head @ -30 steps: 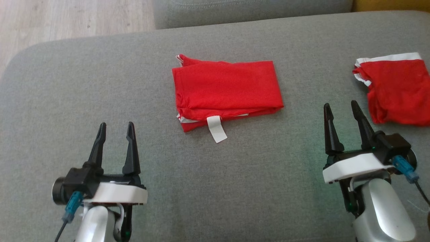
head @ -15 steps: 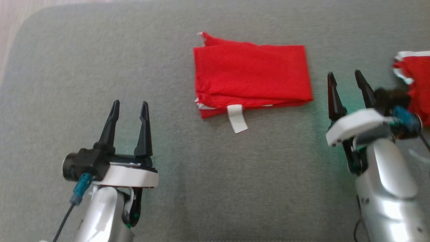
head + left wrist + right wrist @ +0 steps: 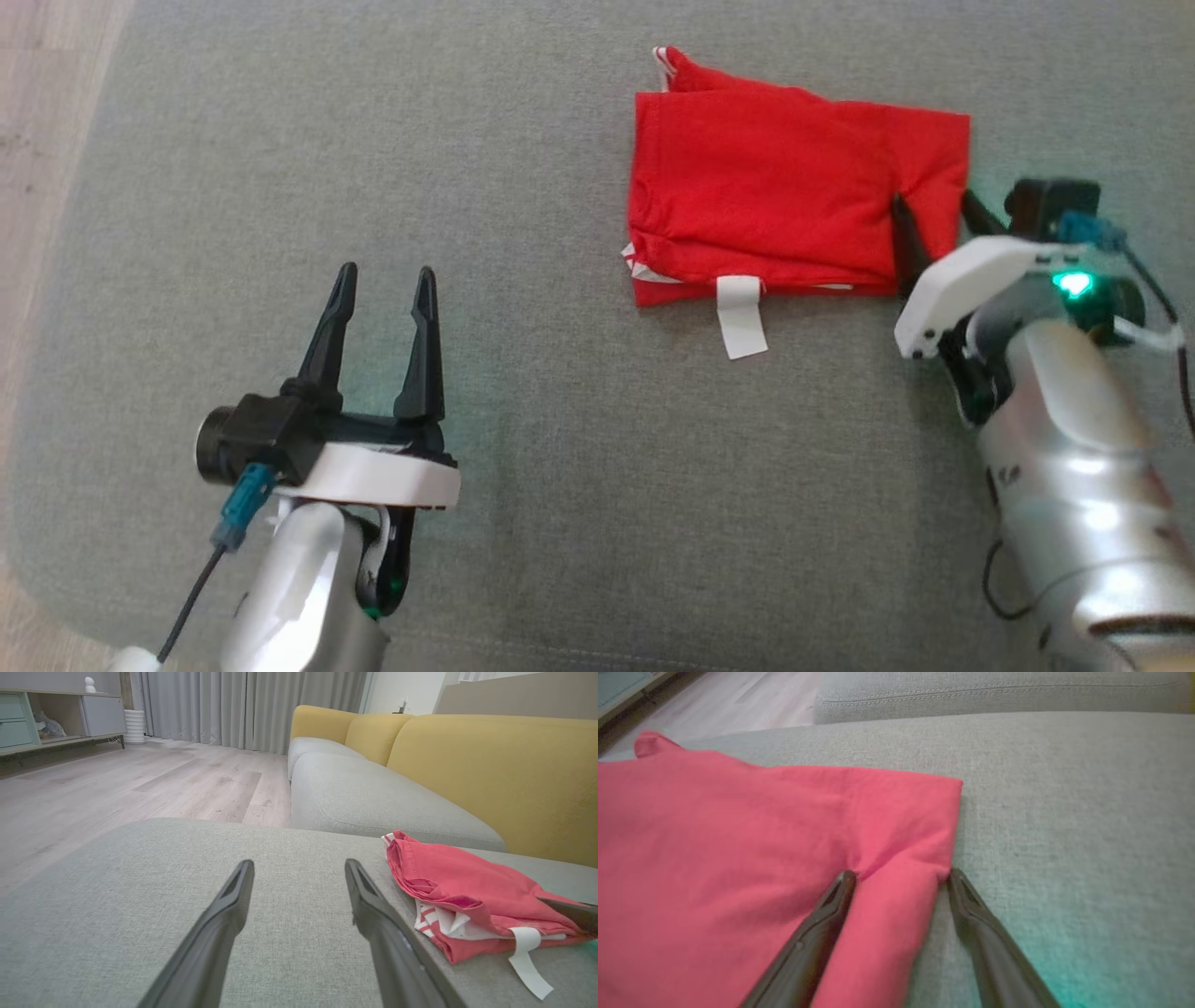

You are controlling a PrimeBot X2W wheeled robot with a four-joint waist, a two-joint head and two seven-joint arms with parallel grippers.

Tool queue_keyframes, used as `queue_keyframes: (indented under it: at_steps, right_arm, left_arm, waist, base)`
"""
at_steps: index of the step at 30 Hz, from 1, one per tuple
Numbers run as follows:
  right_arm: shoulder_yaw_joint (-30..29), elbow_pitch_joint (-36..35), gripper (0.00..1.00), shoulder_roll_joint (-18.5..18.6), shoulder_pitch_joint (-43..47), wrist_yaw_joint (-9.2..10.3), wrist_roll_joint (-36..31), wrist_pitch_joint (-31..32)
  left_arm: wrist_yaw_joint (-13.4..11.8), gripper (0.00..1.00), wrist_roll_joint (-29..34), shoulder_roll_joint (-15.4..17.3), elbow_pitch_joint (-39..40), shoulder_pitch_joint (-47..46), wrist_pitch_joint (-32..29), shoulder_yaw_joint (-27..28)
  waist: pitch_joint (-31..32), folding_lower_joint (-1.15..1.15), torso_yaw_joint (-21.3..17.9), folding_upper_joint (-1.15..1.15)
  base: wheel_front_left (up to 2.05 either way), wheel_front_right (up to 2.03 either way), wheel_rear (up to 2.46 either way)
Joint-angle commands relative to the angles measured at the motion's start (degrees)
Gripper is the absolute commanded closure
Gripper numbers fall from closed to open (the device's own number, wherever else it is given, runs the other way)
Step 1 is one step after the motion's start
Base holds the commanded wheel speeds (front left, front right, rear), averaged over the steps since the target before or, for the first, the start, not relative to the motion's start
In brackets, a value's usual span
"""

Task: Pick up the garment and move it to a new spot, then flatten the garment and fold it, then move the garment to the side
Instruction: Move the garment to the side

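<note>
Right gripper, spread, is straddling the right edge of the folded red garment on the grey cushion; left gripper is idling spread; catching only 1 layer is risking unfolding.

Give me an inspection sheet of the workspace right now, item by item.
Surface: grey cushion, woven fabric.
Job's things: red garment folded, lying flat; white label sticks out at its near edge.
Clutter: nothing seen.
Grippers: left gripper open, over the cushion; right gripper open, astride the garment's right edge.
Cables: dark cable with blue plug at the left wrist; likewise at the right.
Surroundings: wood floor, yellow sofa, curtains.
</note>
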State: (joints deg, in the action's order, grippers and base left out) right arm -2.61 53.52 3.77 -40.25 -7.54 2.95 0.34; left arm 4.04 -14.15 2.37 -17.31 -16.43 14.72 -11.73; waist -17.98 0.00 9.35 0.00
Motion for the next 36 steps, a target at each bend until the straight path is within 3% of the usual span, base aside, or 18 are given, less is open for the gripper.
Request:
queue_keyframes:
  at_steps: [1,2,3,4,10,16,21,27,36]
  right_arm:
    - [1.70,1.15,0.00,-0.90,0.00,0.05,-0.68,1.37]
    - [2.03,2.37,0.09,-0.90,-0.17,0.05,-0.76,1.63]
    - [2.50,3.31,0.69,-0.90,-0.34,0.05,-0.79,1.47]
    - [3.03,3.95,1.00,-0.90,-0.50,0.05,-0.77,0.87]
    - [7.07,4.66,1.00,-0.90,-0.72,0.05,-2.36,-4.99]
    - [8.83,2.31,1.00,-0.50,-0.36,0.05,-9.08,-8.80]
    - [11.36,-1.33,1.00,2.09,0.56,0.05,-13.09,-9.51]
    - [15.46,-6.32,1.00,10.51,-0.05,0.05,-13.51,-7.39]
    - [16.49,-10.67,1.00,30.19,-1.54,0.05,-11.72,-1.81]
  left_arm:
    - [-0.26,0.00,-0.20,0.51,1.53,-1.74,0.28,1.12]
    - [-0.31,0.00,-0.25,0.51,1.46,-1.75,0.28,1.04]
    - [-0.39,0.00,-0.28,0.51,1.41,-1.76,0.28,0.97]
    - [-0.44,0.00,-0.28,0.51,1.41,-1.74,0.28,0.92]
    - [-0.26,0.00,0.27,0.51,1.60,-0.94,0.28,0.94]
    - [-0.43,0.00,0.17,0.51,1.64,-0.07,0.28,0.74]
    - [-0.69,0.00,-0.12,0.51,1.18,-0.30,0.28,0.58]
    - [-1.21,0.00,-0.47,0.51,1.80,-1.01,0.28,0.36]
    - [-0.18,0.00,0.38,0.51,1.60,-3.11,0.28,0.71]
  waist:
    - [0.05,0.00,0.18,0.00]
    - [0.26,0.00,0.27,0.00]
    - [0.50,0.00,0.26,0.00]
    - [0.80,0.00,0.15,0.00]
    - [3.72,0.00,-2.52,0.00]
    - [6.41,0.00,-6.89,0.00]
    - [7.89,0.00,-10.40,0.00]
    - [7.05,0.00,-12.77,0.00]
    - [2.20,0.00,-12.63,0.00]
  base:
    - [0.00,0.00,0.00]
    - [0.00,0.00,0.00]
    - [0.00,0.00,0.00]
    - [0.00,0.00,0.00]
    - [0.00,0.00,0.00]
    - [0.00,0.00,0.00]
    - [0.00,0.00,0.00]
    - [0.00,0.00,0.00]
    - [0.00,0.00,0.00]
